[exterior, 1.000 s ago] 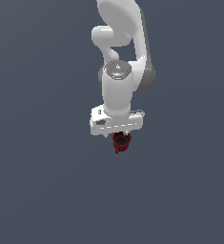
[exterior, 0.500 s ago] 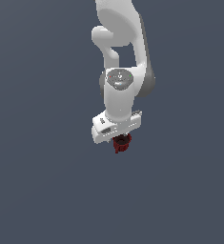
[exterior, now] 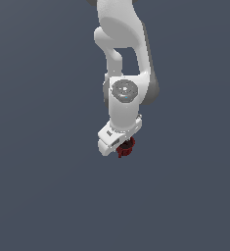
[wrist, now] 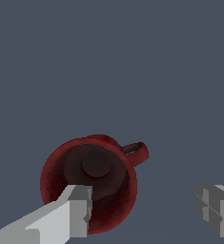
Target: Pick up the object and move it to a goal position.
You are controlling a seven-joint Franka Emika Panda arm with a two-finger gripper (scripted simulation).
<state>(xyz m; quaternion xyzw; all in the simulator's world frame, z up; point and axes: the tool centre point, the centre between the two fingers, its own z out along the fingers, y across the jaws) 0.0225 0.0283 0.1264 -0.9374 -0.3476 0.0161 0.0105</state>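
The object is a small dark red mug (wrist: 96, 183) with a side handle (wrist: 136, 152), seen from above in the wrist view with its dark inside showing. In the exterior view the mug (exterior: 128, 148) shows just under the white hand. My gripper (wrist: 147, 209) is open with its fingers wide apart. One finger (wrist: 77, 209) lies over the mug's opening and the other (wrist: 216, 209) is well outside it, so the mug's wall stands between them. In the exterior view the gripper (exterior: 121, 146) is tilted and its fingertips are mostly hidden by the hand.
Plain dark grey-blue ground fills both views. The white arm (exterior: 124, 59) rises from the hand to the exterior view's top edge. Nothing else shows.
The hand has dropped lower and tilted or turned over the mug. The mug has stayed where it was.
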